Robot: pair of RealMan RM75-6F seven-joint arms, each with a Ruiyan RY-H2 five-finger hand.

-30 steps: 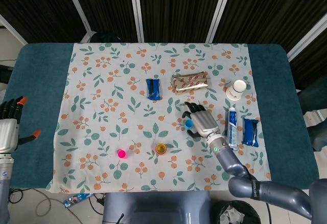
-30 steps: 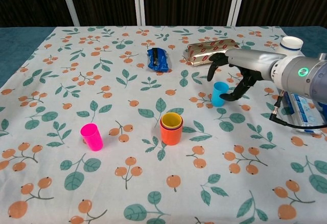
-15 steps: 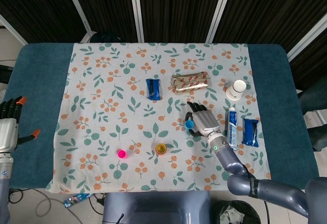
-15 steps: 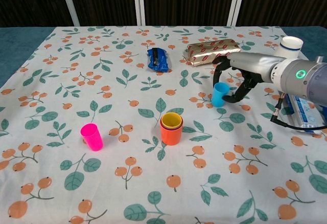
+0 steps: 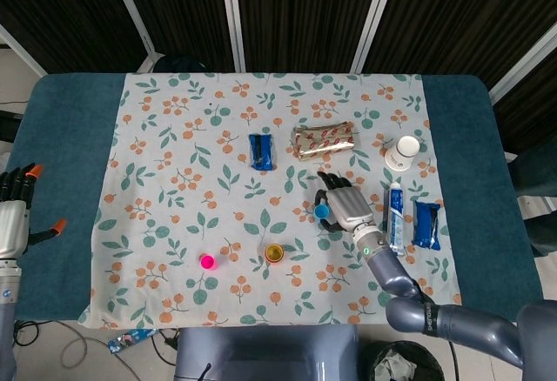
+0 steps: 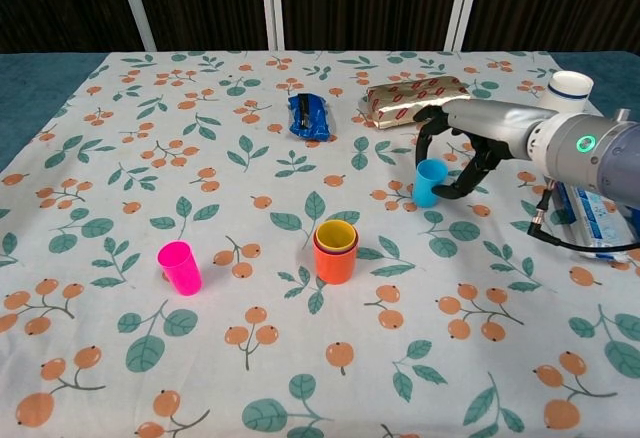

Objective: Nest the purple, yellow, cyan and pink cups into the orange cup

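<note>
Nearest to me, the small pink plastic cup is standing upright on the floral-cloth worktop, and the orange plastic cup is sitting a bit right of it with the yellow cup nested inside. Further out, my right hand is curling its fingers around the little cyan plastic cup, gripping it on both sides. My left hand is hanging off the worktop's left edge, fingers spread, holding nothing. Behind sit a blue snack packet and a gold-wrapped pack.
</note>
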